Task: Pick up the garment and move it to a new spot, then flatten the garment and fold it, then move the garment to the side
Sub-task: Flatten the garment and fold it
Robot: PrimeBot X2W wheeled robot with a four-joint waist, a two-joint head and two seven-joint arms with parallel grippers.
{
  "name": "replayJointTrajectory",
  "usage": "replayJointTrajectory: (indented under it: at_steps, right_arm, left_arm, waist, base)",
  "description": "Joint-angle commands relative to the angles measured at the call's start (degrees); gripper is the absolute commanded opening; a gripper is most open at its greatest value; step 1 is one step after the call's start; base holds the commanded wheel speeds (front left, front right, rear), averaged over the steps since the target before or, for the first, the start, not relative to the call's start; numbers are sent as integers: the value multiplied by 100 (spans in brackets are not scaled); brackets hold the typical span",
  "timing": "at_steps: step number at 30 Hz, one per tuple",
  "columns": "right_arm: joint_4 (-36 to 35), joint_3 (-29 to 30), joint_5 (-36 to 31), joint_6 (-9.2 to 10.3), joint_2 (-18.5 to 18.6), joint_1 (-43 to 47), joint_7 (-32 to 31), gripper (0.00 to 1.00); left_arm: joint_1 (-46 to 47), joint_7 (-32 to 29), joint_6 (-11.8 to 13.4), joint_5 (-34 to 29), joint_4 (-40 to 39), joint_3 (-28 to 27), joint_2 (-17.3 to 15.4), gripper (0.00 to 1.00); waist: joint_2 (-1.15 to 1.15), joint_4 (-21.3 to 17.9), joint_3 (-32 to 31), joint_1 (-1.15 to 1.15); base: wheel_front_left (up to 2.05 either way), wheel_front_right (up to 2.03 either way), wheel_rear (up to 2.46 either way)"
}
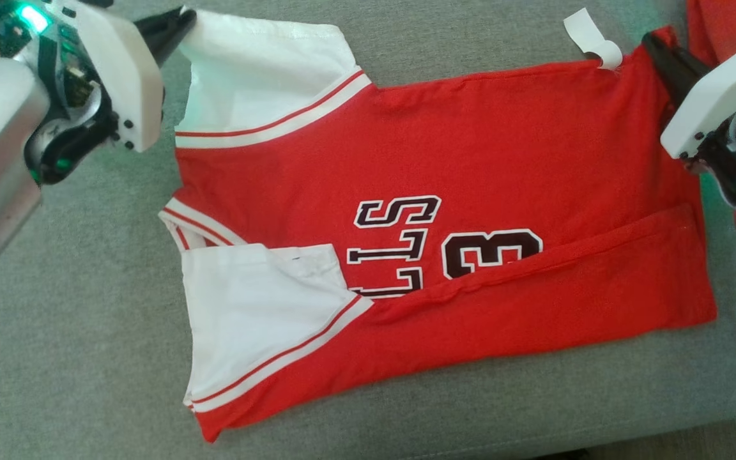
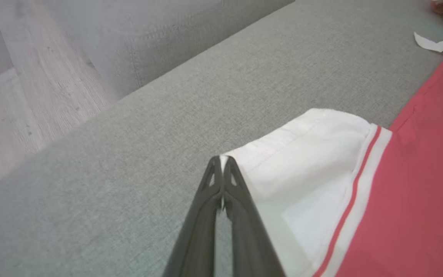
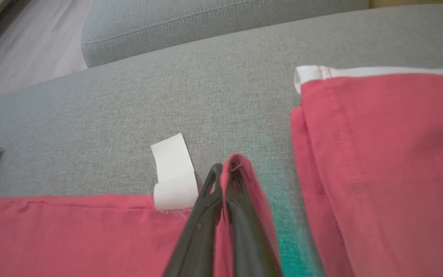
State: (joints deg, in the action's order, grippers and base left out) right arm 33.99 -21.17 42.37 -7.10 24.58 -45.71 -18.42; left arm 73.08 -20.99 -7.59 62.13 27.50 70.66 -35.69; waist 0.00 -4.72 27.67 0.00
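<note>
Mid-fold: your left gripper [image 2: 221, 163] pinches the white sleeve [image 1: 259, 70], right gripper [image 3: 227, 173] clamps the jersey [image 1: 502, 147] hem. Pull both toward the far side together.

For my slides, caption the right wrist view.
Right gripper shut on a corner of the red jersey, beside its white label, on a grey sofa; another red garment alongside.
</note>
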Motion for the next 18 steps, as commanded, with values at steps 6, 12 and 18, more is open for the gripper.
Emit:
replayJointTrajectory:
  at_steps: [6,12,18]
  right_arm:
    - [3,40,23,-39,169,-362,303,0]
    - [165,153,63,-39,266,-733,497,0]
    - [200,179,143,-39,493,-640,585,0]
  left_arm:
    - [659,1004,10,-614,126,-36,-337,0]
    - [961,2010,10,-843,618,-64,-223,0]
    - [838,2488,10,-400,761,-73,38,0]
  waist:
    - [0,161,-28,0]
    - [0,352,-101,0]
    - [0,590,-259,0]
  base:
    - [0,0,0]
    - [0,0,0]
    - [0,0,0]
